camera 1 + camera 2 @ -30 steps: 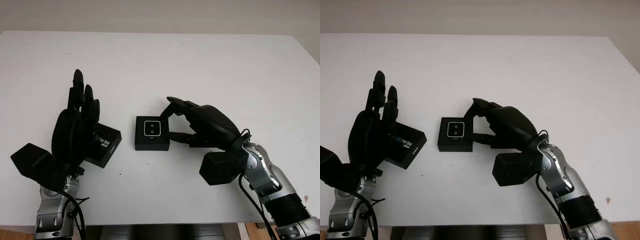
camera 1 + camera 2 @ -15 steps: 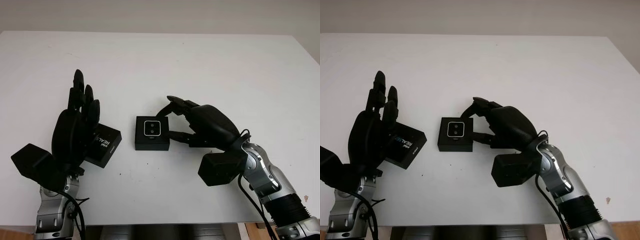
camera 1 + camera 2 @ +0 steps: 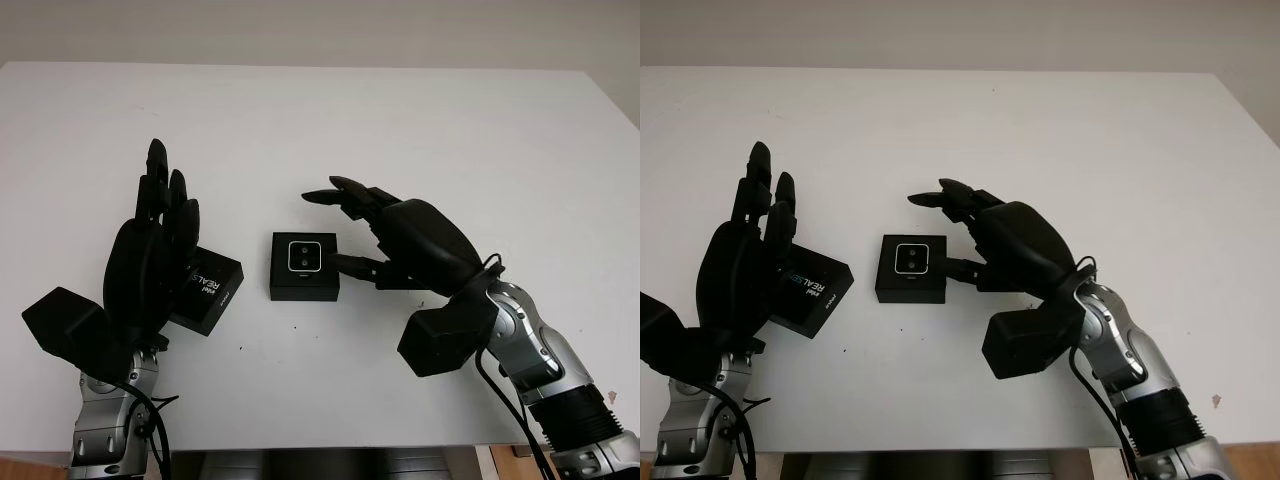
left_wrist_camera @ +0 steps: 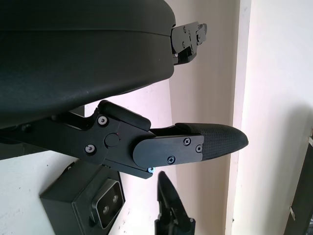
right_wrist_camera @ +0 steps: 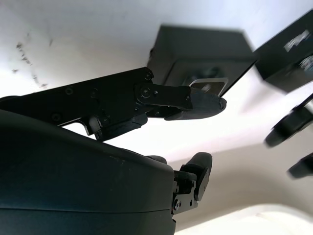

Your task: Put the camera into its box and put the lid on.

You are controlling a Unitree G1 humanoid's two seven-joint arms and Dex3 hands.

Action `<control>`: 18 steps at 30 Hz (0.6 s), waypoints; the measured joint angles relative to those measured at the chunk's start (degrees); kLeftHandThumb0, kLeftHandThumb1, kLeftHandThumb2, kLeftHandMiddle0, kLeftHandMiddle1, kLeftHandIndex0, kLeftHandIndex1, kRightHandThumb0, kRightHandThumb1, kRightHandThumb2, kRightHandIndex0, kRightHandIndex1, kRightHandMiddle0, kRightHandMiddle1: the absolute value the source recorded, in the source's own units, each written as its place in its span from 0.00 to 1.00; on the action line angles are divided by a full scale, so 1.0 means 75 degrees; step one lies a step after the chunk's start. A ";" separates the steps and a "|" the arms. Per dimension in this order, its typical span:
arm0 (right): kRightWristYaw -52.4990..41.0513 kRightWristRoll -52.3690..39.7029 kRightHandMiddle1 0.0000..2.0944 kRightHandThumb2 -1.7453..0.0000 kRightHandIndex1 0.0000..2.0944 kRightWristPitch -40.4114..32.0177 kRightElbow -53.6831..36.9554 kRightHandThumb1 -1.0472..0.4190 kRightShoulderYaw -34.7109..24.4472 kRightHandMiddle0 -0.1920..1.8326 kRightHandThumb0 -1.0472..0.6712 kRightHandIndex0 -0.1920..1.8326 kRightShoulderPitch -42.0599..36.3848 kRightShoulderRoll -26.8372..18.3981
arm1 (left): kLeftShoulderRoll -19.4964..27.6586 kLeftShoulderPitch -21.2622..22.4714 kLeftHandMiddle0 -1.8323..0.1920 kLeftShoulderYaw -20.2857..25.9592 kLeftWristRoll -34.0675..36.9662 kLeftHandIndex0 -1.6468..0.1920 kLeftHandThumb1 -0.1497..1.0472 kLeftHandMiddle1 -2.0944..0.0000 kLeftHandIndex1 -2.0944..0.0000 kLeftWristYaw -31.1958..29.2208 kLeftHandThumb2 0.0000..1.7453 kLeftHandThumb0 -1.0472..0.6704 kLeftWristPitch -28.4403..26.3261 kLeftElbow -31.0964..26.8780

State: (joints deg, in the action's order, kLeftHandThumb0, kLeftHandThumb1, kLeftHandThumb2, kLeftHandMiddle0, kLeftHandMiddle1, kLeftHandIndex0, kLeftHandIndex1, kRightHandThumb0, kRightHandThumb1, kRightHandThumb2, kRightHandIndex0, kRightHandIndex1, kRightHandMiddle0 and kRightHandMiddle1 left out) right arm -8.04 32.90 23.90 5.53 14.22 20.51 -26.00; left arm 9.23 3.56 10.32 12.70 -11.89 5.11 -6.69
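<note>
A broad white rectangular surface (image 3: 420,130) carries everything, its far edge running along the 12 o'clock side of the head views. The two black three-finger hands are the biggest things on it. The right hand (image 3: 385,235) sits toward 4 o'clock of the middle, released and holding nothing, its upper fingers (image 3: 335,192) reaching out over the far right corner of the box while its lowest finger points at the box's right side; whether that tip touches the box cannot be told. The left hand (image 3: 150,255) stands at 9 o'clock, open and grasping nothing, fingers pointing toward 12 o'clock, its palm just in front of the lid and hiding the lid's left part. The flat black square lid with white lettering (image 3: 210,290) lies tilted on the surface at 8 o'clock of the box, near it but apart. The small black square box (image 3: 304,266) rests near the middle, between the two hands, uncovered. The small silver-faced camera with two dark lenses (image 3: 303,257) sits inside the box, facing up.
</note>
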 measured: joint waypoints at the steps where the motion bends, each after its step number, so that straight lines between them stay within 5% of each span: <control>1: -0.0079 -0.0002 0.29 0.72 0.02 0.0002 -0.0022 0.00 0.0019 0.07 0.24 0.19 -0.0030 -0.0005 | 0.0000 0.0000 1.00 0.0001 -0.0001 1.00 1.00 1.00 1.00 0.0003 0.28 0.18 0.0000 0.0000; 18: -0.0412 0.0118 0.35 0.74 0.02 0.0414 -0.0414 0.00 0.0126 0.08 0.23 0.19 -0.0512 -0.0287 | -0.0020 0.0000 1.00 -0.0007 -0.0007 1.00 1.00 1.00 1.00 0.0034 0.28 0.19 -0.0001 0.0000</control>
State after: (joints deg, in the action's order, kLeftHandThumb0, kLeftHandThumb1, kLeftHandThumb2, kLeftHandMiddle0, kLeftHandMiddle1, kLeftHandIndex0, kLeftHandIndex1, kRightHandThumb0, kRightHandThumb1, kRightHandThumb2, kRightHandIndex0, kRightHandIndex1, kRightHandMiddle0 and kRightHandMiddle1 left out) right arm -11.13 33.79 27.00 2.43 15.16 16.67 -28.15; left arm 9.08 3.56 10.26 12.64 -11.64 5.11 -6.69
